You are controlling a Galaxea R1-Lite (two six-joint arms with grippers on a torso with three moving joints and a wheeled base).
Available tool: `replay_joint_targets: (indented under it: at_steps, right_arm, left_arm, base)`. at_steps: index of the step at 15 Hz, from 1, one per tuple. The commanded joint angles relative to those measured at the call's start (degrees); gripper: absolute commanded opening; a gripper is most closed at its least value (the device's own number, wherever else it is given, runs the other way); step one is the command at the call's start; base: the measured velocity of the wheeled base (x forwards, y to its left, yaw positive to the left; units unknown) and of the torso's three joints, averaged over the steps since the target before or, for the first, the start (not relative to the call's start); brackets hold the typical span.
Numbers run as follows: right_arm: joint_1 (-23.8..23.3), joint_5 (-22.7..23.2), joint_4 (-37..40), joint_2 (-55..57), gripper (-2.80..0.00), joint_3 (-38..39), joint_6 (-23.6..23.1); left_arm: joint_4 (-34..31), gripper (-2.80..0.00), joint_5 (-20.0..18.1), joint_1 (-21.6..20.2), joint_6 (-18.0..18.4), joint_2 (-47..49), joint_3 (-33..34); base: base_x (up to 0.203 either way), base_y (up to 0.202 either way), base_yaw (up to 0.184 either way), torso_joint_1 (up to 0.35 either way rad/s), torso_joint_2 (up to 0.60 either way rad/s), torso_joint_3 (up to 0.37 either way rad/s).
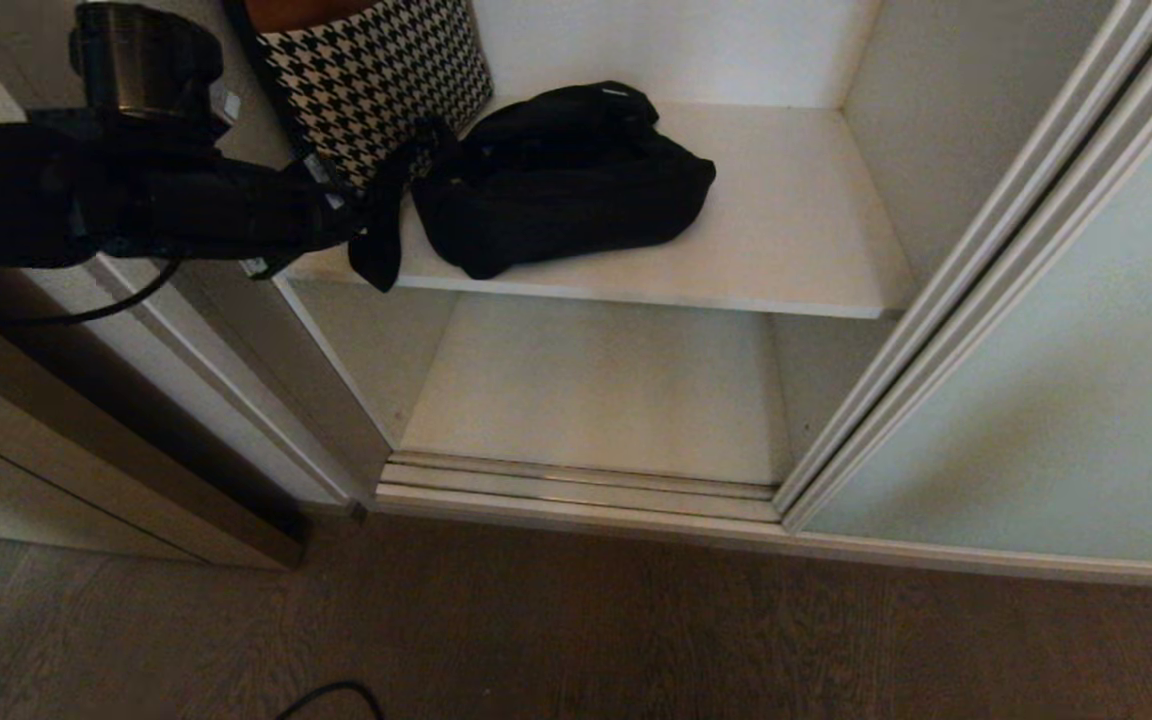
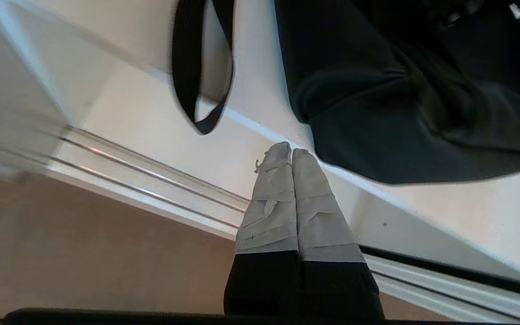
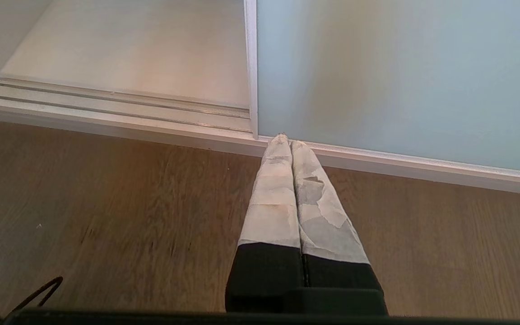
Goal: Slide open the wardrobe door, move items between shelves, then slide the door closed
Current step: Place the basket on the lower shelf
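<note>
The sliding wardrobe door [image 1: 1036,400], frosted pale blue-green glass in a cream frame, stands slid to the right, leaving the shelves exposed. A floppy black bag [image 1: 556,180] lies on the upper white shelf [image 1: 796,230]. Its wide strap [image 1: 381,240] hangs over the shelf's front edge. My left arm [image 1: 186,205] reaches in from the left at shelf height. In the left wrist view my left gripper [image 2: 290,151] is shut and empty, just short of the bag [image 2: 400,113] and beside the strap loop [image 2: 201,67]. My right gripper [image 3: 287,141] is shut, low over the floor by the door's bottom rail.
A black-and-white houndstooth bag [image 1: 376,70] leans at the back left of the upper shelf. The lower shelf [image 1: 586,390] is bare. The door track [image 1: 576,490] runs along the wardrobe's front. A wood floor [image 1: 576,640] lies before it, with a cable [image 1: 331,698] near me.
</note>
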State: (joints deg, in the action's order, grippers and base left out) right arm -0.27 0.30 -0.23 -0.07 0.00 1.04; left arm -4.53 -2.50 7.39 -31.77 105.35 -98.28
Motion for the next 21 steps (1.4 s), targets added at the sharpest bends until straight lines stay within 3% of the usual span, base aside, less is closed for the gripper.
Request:
replay_joint_targets:
  at_steps: [1,2,3,7,10,16,21]
  right_arm:
    - [0.0,0.05,-0.03,-0.01,-2.8,0.09,0.01]
    - [0.0,0.05,0.05,-0.01,-2.8,0.09,0.01]
    - [0.0,0.05,-0.03,-0.01,-2.8,0.09,0.01]
    - [0.0,0.05,-0.03,-0.01,-2.8,0.01,0.01]
    - [0.0,0.05,-0.03,-0.01,-2.8,0.09,0.01]
    - [0.0,0.05,-0.03,-0.01,-2.8,0.0,0.01]
    - [0.0,0.05,-0.03,-0.01,-2.8,0.05,0.01]
  left_arm:
    - [0.0,-2.8,-0.37,0.06,-0.71,5.67,-2.96]
    - [-0.03,-2.8,-0.5,0.06,-1.04,6.37,-4.16]
    - [-0.03,0.0,-0.95,0.08,-1.79,7.32,-5.71]
    - [0.94,0.0,-7.67,0.0,-6.81,9.08,-9.81]
    - [3.63,0.0,-8.32,0.0,-11.35,8.32,-9.12]
    - [1.32,0.0,-5.93,-0.27,-7.47,6.76,-9.11]
    - [1.9,0.0,-6.18,-0.21,-7.69,3.52,-9.59]
  base:
    - [0.0,0.0,0.0,0.0,0.0,0.0]
    - [0.0,0.0,0.0,0.0,0.0,0.0]
    - [0.0,0.0,0.0,0.0,0.0,0.0]
    - [0.0,0.0,0.0,0.0,0.0,0.0]
    - [0.0,0.0,0.0,0.0,0.0,0.0]
    - [0.0,0.0,0.0,0.0,0.0,0.0]
    - [0.0,0.0,0.0,0.0,0.0,0.0]
